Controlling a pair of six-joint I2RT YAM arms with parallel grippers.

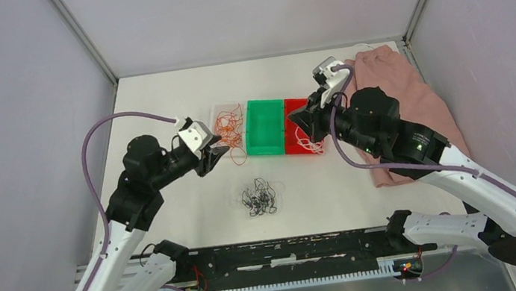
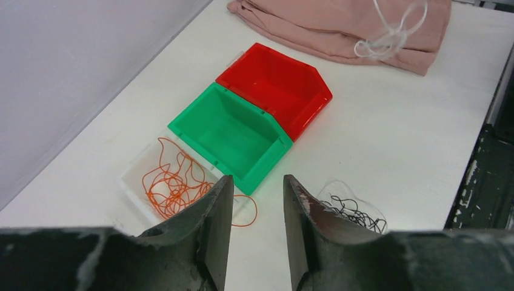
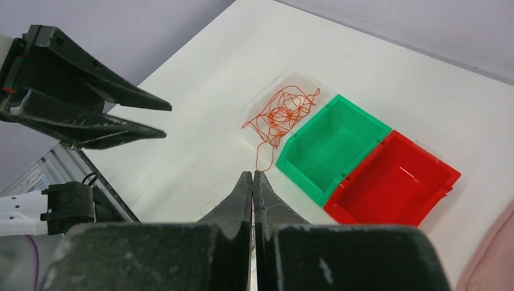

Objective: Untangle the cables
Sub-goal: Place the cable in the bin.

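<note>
Orange cables point(image 1: 228, 125) lay as a loose tangle in a clear tray point(image 1: 216, 109), the left item in a row of three on the white table point(image 1: 157, 91); so we entered it from the top view. Beside the tray stood a green bin point(image 1: 266, 123), then a red bin point(image 1: 290, 105), the three touching side to side. Black cables point(image 1: 260, 196) sat in a small clump on the bare table, nearer the arms and apart from the row. A pink cloth point(image 1: 408, 103) lay crumpled at the right edge. The left gripper point(image 1: 220, 154) hung at the tray's near corner. The right gripper point(image 1: 299, 119) hung over the red bin, with thin white cables point(image 1: 305, 139) looping just below it.

Left wrist view: we noted the fingers point(image 2: 212, 224) parted and released, with nothing between them. Beyond them one orange strand trailed over the tray's rim onto the table. The black clump lay to the right. Both bins looked empty, and a white cord point(image 2: 391, 36) hung in the air in front of the cloth.

Right wrist view: we noted the fingers point(image 3: 242, 200) clenched tip to tip. We could not tell whether a thread was pinched there. The left gripper appeared at the left, jaws apart and empty.
</note>
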